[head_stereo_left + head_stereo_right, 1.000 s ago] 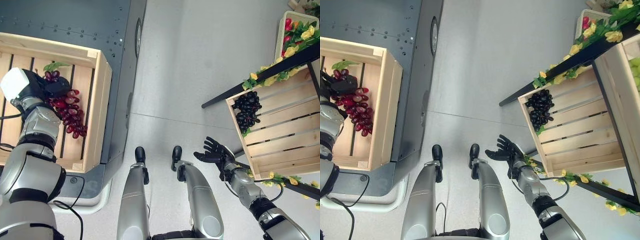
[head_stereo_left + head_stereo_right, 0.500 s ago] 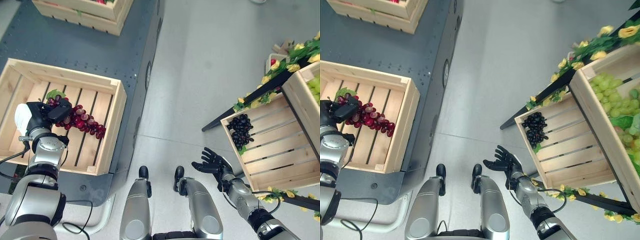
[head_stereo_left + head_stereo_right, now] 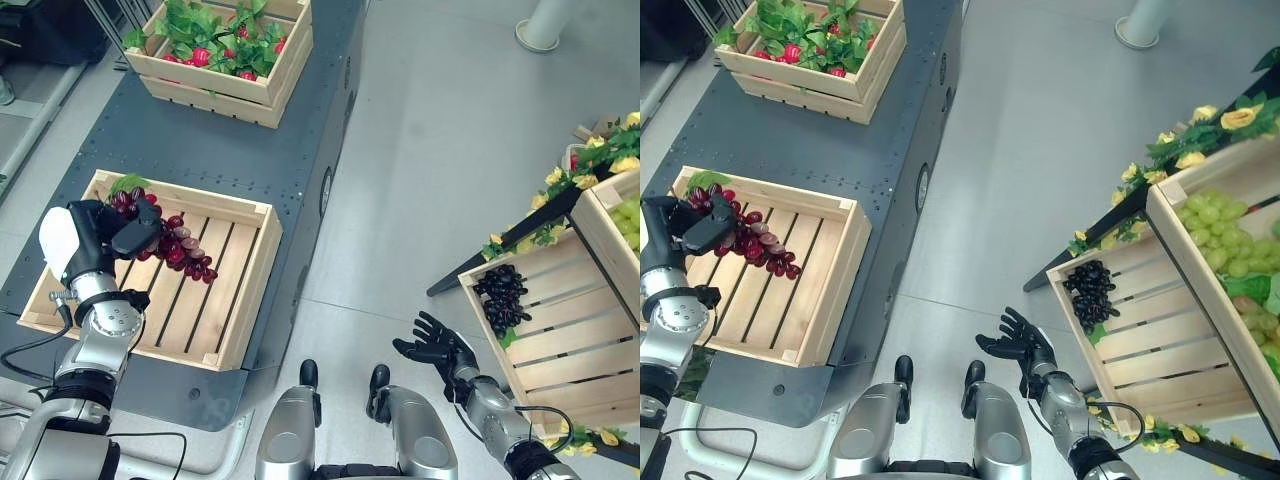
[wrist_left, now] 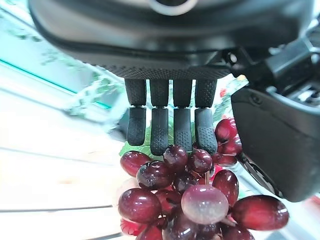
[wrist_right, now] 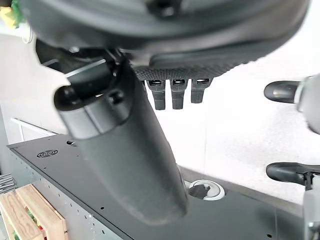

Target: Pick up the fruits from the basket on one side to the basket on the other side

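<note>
A light grey floor (image 3: 440, 150) fills the middle and the upper right of the frame. On the left lies a dark grey platform (image 3: 190, 140) with small rivets. At the top right stands a pale round pillar base (image 3: 545, 28).

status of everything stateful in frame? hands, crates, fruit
left hand: shut on the red grapes, above the near crate
red grapes: held, hanging over the near crate
near crate: slats bare
right hand: open, holding nothing
black grapes: lying in the tilted crate
tilted crate: holds the black grapes
far crate: filled with leaves and red fruit
</note>
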Robot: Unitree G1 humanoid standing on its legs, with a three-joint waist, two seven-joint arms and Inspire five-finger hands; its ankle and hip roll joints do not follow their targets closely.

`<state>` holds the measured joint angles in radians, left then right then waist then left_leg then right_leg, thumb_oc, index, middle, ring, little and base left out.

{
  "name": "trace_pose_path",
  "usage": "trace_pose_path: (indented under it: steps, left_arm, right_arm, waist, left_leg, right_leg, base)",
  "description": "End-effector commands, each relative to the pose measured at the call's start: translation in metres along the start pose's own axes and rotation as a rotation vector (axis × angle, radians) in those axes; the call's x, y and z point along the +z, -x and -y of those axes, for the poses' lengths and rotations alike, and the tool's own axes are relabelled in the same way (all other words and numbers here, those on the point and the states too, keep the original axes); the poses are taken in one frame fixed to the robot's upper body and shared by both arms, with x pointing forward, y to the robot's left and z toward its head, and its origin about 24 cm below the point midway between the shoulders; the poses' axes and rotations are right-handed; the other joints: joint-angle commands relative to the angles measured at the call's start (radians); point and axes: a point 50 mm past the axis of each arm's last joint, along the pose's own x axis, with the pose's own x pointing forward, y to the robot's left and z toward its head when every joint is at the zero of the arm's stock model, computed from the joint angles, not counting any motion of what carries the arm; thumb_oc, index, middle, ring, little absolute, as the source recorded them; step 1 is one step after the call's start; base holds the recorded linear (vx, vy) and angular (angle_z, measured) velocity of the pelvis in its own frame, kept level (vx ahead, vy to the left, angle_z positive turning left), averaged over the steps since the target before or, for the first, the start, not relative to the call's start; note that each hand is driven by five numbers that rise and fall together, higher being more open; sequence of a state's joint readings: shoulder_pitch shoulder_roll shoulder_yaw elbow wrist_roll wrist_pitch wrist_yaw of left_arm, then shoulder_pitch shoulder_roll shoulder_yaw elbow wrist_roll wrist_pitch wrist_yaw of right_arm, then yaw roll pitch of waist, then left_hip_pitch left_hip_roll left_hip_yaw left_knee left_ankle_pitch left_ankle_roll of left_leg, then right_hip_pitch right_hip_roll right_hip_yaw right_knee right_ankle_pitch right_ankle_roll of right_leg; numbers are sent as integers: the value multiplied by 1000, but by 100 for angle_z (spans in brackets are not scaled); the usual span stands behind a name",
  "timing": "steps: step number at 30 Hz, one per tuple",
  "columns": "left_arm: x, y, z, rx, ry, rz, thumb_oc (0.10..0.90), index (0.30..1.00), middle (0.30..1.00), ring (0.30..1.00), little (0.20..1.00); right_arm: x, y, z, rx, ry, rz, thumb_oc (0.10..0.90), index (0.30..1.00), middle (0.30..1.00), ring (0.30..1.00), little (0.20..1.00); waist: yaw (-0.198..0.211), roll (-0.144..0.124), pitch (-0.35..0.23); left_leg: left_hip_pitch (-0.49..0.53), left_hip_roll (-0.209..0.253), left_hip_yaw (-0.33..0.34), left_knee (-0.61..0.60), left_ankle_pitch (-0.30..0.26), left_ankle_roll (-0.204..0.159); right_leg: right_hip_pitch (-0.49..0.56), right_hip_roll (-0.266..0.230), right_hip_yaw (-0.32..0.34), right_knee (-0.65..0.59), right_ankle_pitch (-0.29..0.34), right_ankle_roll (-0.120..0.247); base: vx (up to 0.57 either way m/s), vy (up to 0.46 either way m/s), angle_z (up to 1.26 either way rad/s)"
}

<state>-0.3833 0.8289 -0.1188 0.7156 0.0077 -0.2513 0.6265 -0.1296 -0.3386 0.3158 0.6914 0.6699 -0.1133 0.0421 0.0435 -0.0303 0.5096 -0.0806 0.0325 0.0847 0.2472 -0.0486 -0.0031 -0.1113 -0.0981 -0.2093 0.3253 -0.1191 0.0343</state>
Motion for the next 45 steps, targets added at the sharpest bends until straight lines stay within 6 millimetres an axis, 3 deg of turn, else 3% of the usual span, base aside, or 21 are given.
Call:
trace_pose_path:
  steps: [1, 13, 16, 26, 35, 41, 45]
  left_arm:
    - [43, -16, -32, 233, 63, 280, 400, 300, 300, 300, 300]
    - [85, -16, -48, 287, -62, 603, 400, 300, 300, 300, 300]
    - [106, -19, -58, 327, -18, 686, 400, 300, 300, 300, 300]
    - [142, -15, -60, 371, 96, 804, 400, 300, 300, 300, 300]
    - [165, -22, -55, 330, 228, 823, 400, 300, 300, 300, 300]
    - [189, -36, -47, 284, 269, 847, 400, 300, 300, 300, 300]
    - [202, -41, -43, 261, 298, 859, 400, 300, 300, 300, 300]
  right_arm:
    - [10, 5, 5, -2, 30, 87, 800, 900, 900, 900, 900]
    - [16, 9, -8, 43, 71, 136, 800, 900, 900, 900, 900]
    - [21, 10, -10, 63, 72, 164, 800, 900, 900, 900, 900]
    - [40, 11, -29, 150, 106, 257, 800, 900, 900, 900, 900]
    - [106, 16, -58, 332, 110, 517, 800, 900, 900, 900, 900]
    - [181, 20, -79, 402, 101, 694, 800, 900, 900, 900, 900]
    - [205, 17, -91, 442, 55, 695, 800, 900, 900, 900, 900]
  waist:
    - [0, 42, -177]
    - [-4, 53, -272]
    - [-11, 61, -304]
    - [-20, 65, -362]
    - [-26, 65, -402]
    - [-39, 62, -425]
    - [-42, 61, -433]
  left_leg:
    - [65, -108, -7, -7, -129, 61]
    - [126, -106, -19, -98, -102, 55]
    - [152, -105, -24, -145, -85, 49]
    - [191, -102, -39, -238, -49, 31]
    - [208, -93, -48, -321, -4, 11]
    - [204, -88, -38, -334, 4, 0]
    - [206, -87, -29, -334, 3, -2]
  right_leg:
    - [77, 3, -15, -43, -46, 1]
    - [131, 13, -10, -121, -18, 12]
    - [156, 22, -10, -161, -6, 13]
    - [200, 45, -2, -258, 28, 10]
    - [229, 64, 14, -363, 78, 13]
    - [238, 73, 21, -404, 98, 12]
    - [241, 75, 26, -413, 100, 9]
  base:
    - [37, -60, 1]
    - [31, -55, 2]
    - [12, -82, -1]
    - [1, -80, 2]
    - [-10, -72, -3]
    - [-16, -58, -1]
    - [-4, -42, -9]
